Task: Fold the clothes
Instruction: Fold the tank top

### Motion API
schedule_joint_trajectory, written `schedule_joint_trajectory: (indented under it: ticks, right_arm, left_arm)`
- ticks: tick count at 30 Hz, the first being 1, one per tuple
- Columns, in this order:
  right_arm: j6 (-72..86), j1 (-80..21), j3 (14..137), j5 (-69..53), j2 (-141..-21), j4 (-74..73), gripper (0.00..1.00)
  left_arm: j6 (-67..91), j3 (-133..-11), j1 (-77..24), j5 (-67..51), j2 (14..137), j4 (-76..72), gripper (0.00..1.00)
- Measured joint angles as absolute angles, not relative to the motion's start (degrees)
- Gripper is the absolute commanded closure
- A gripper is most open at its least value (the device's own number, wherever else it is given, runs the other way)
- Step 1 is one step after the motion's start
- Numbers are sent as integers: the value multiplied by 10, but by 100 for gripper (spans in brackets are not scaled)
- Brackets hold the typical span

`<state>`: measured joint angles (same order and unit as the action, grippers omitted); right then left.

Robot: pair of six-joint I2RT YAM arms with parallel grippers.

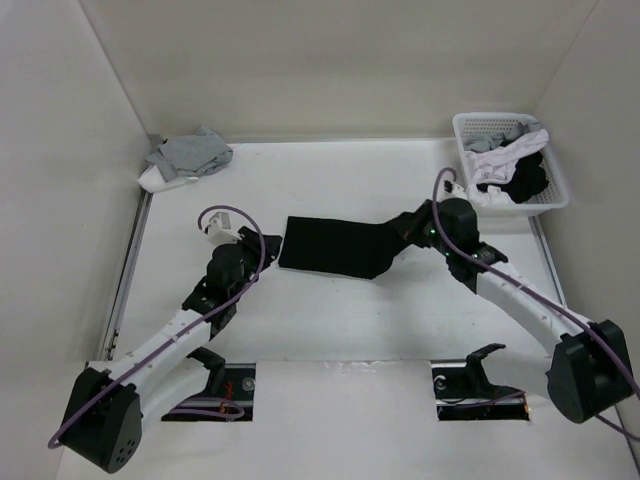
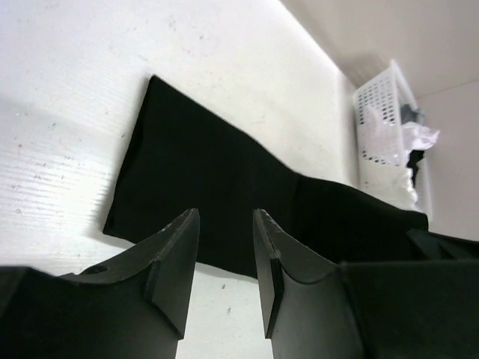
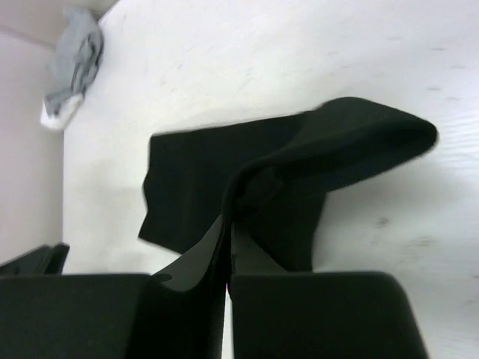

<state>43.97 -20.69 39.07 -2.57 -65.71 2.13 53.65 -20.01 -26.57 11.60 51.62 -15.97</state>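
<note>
No legible text, label, brand, number or sign was found in any of the three views. Small reddish marks [image 1: 236, 385] [image 1: 521, 403] were noted on the dark hardware in the two table cut-outs [image 1: 205, 395] [image 1: 470, 392], lower left and lower right of the top view; these are too small to be read.

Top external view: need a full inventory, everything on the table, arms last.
black T-shirt: one, black, table centre, folded into a strip, right end lifted
grey and white garment: one, light grey and white, crumpled in the far left corner
basket: one, white plastic, far right corner
basket garments: count unclear, black and white, piled in the basket
table: one, white, under everything
left tool: one, black, open and empty, to the left of the T-shirt's left end
right tool: one, black, shut on the T-shirt's right end
</note>
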Motion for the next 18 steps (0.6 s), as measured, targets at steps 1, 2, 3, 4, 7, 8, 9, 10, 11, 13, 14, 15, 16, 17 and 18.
schedule_joint_trajectory:
  ticks: [1,2,3,4,7,8,9,10,11,13,14,15,16,17,18]
  right_arm:
    - [432,-235,423,-13,-672,2,95]
    - [426,-261,452,-4,-691,-11,95]
    - [421,-288,485,7,-715,-24,95]
    - [416,-312,515,17,-740,-35,95]
    - [403,-375,602,46,-826,-64,95]
    - [400,-393,632,54,-857,-77,95]
    - [397,-407,655,60,-885,-85,95]
    - [394,-422,681,67,-916,-95,95]
    - [391,-435,706,73,-945,-107,95]
    - [386,-457,754,81,-1000,-130,95]
    - [384,-468,781,85,-1028,-142,95]
    - [382,-476,805,87,-1053,-152,95]
    - [381,-485,833,89,-1080,-163,94]
    - [380,-491,857,91,-1103,-168,90]
    - [381,-497,880,93,-1126,-174,83]
  left_arm:
    - [538,-200,-263,116,506,-158,67]
    - [538,-200,-261,116,494,-156,67]
    - [538,-200,-259,115,482,-155,67]
    - [538,-200,-256,115,473,-154,67]
    - [540,-200,-242,110,442,-147,67]
    - [541,-199,-235,108,434,-145,67]
    - [541,-197,-229,104,427,-143,67]
    - [542,-195,-222,101,421,-142,67]
    - [543,-194,-215,96,416,-138,67]
    - [545,-187,-199,86,407,-136,67]
    - [546,-183,-190,81,403,-134,66]
    - [547,-179,-180,75,399,-132,66]
    - [548,-176,-172,71,396,-130,66]
    - [548,-174,-163,67,394,-127,66]
    - [549,-172,-153,63,394,-126,65]
